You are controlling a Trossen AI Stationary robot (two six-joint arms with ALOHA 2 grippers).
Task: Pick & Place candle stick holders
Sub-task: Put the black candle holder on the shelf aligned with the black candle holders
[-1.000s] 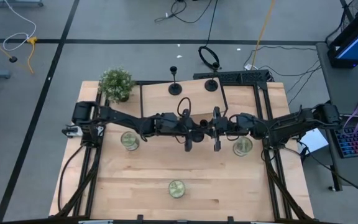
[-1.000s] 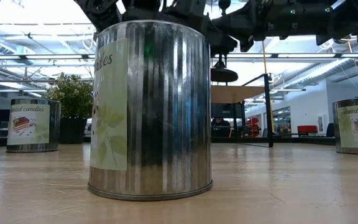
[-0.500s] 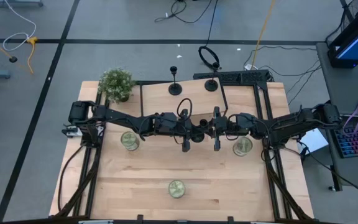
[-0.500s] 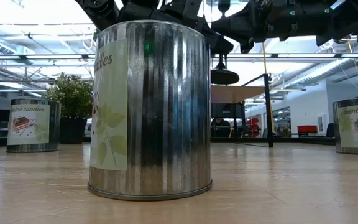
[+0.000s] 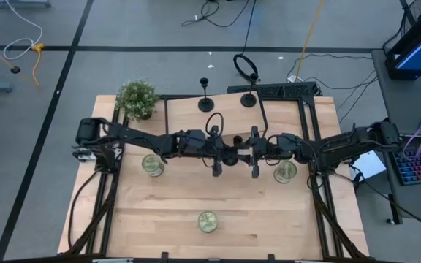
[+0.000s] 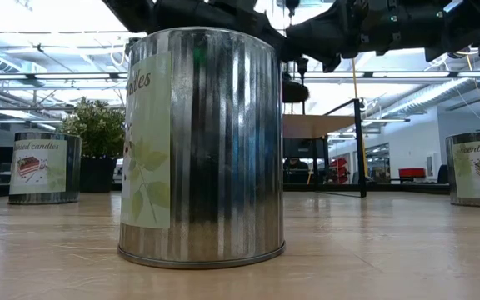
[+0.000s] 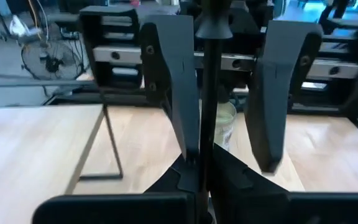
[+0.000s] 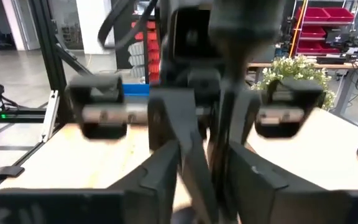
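Observation:
One black candle stick holder [image 7: 207,93] hangs upright in the air over the table's middle, where both arms meet. My left gripper [image 5: 227,153] is shut on its thin stem. My right gripper [image 7: 229,158] faces it from the right. It is open, with one finger [image 7: 176,87] on each side of the stem. In the low view the holder's disc base [image 6: 295,88] shows under the grippers, high above the wood. Two more holders [image 5: 205,104] [image 5: 248,100] stand on their disc bases at the table's far edge. My left gripper pinches the holder's thin stem [image 7: 206,143] between its two fingers, below the cup top [image 7: 213,22]. The fingers come level from the table's left and lie across the stem. The holder stands upright in the hold, its disc base lifted clear of the table.
Three candle tins stand on the wood: one left [image 5: 152,165], one right [image 5: 285,172], one near the front edge [image 5: 208,221], which fills the low view [image 6: 202,146]. A potted plant [image 5: 137,98] sits at the far left corner. A black frame [image 5: 265,117] runs along the far side.
My left arm has drawn a little toward the table's left. In the low view the held holder's disc base has gone slightly up and to the left.

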